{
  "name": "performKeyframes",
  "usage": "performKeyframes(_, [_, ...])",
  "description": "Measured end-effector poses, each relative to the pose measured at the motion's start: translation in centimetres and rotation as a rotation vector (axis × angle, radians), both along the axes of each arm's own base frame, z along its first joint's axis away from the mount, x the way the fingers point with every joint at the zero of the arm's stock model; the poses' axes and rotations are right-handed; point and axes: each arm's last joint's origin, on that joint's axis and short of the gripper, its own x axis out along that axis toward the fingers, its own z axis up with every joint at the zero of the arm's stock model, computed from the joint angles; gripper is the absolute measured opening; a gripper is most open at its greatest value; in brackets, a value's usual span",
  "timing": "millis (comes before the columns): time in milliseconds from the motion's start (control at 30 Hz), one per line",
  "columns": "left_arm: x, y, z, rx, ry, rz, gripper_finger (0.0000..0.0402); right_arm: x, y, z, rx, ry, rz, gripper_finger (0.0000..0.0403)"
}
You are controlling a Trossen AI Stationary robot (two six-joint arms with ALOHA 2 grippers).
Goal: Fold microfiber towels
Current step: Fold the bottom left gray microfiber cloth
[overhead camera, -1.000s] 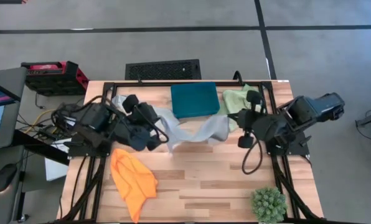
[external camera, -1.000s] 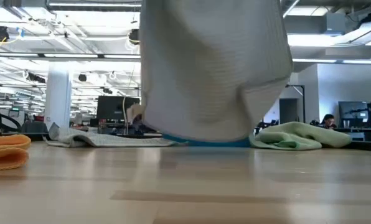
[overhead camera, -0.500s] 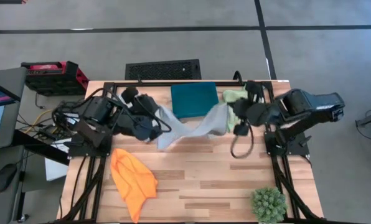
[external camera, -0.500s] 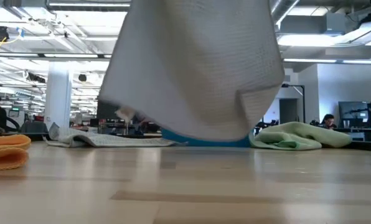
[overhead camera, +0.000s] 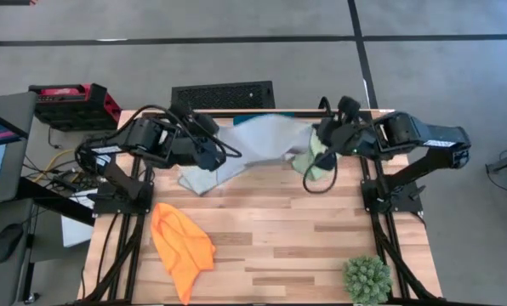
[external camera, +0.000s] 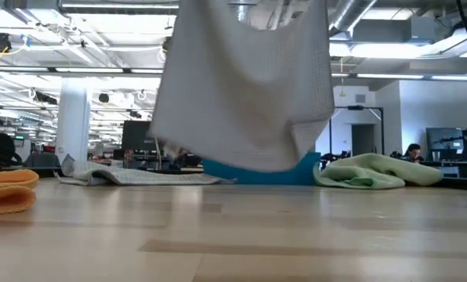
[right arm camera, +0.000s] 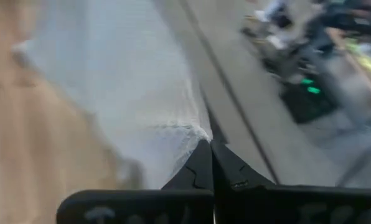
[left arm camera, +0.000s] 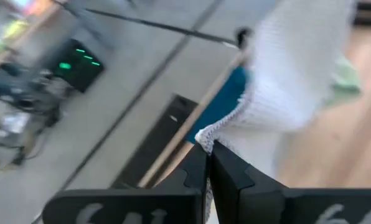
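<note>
A pale blue-grey towel (overhead camera: 258, 144) hangs spread between my two grippers at the table's far side; in the low view (external camera: 245, 86) its lower edge hangs just above the table. My left gripper (overhead camera: 213, 155) is shut on its left end and my right gripper (overhead camera: 320, 136) on its right end. A second pale towel (external camera: 132, 178) lies flat at the far left. The orange towel (overhead camera: 181, 246) lies bunched at the near left. The green towel (overhead camera: 316, 161) lies crumpled below my right gripper. My left gripper pinches an upper corner of the towel (left arm camera: 204, 135) between its two shut fingers, at the cloth's edge. The cloth hangs away from the fingers, lifted clear. My right gripper pinches the other upper corner (right arm camera: 197, 132) between its two shut fingers. The cloth spreads out from that corner and hangs below.
A dark teal box (external camera: 257, 171) stands at the far middle, mostly under the held towel in the high view. A spiky green plant ball (overhead camera: 367, 279) sits at the near right corner. Bare wood (overhead camera: 287, 229) lies across the table's middle and near side.
Both grippers have gone toward the table's far edge, still shut on the towel. The towel has travelled with them from the table's middle to above the teal box, and now hangs spread wider between them.
</note>
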Motion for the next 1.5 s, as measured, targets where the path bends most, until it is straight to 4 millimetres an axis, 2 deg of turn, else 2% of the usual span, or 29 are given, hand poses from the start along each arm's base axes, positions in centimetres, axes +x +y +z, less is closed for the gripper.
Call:
performKeyframes(233, [0.9,-2.3,-3.0,-0.197,0.163,-0.189,0.0000,-0.2,2.7,-1.2,0.158,0.079,0.196,0.0002])
performKeyframes(400, [1.2,-4.6,-6.5,-0.272,0.294,-0.232,0.0000,-0.5,4.3,-4.2,0.217,0.191,0.175,0.0002])
performKeyframes(633, [0.8,-7.2,-11.2,-0.355,0.399,-0.166,0.0000,-0.7,7.8,-8.3,0.323,0.279,0.228,0.0003])
performKeyframes(933, [0.4,-11.7,-16.3,-0.514,0.377,-0.215,0.0000,-0.8,12.4,-13.3,0.460,0.297,0.342,0.0004])
performKeyframes(1200, [0.0,-14.7,-21.3,-0.699,0.320,-0.262,0.0000,0.2,16.0,-19.2,0.552,0.424,0.442,0.0004])
performKeyframes(1367, [-0.2,-15.7,-23.0,-0.764,0.272,-0.262,0.0000,1.6,17.6,-21.9,0.610,0.486,0.477,0.0004])
performKeyframes(1500, [-0.5,-15.6,-23.4,-0.755,0.274,-0.239,0.0000,2.0,17.9,-23.3,0.597,0.542,0.459,0.0005])
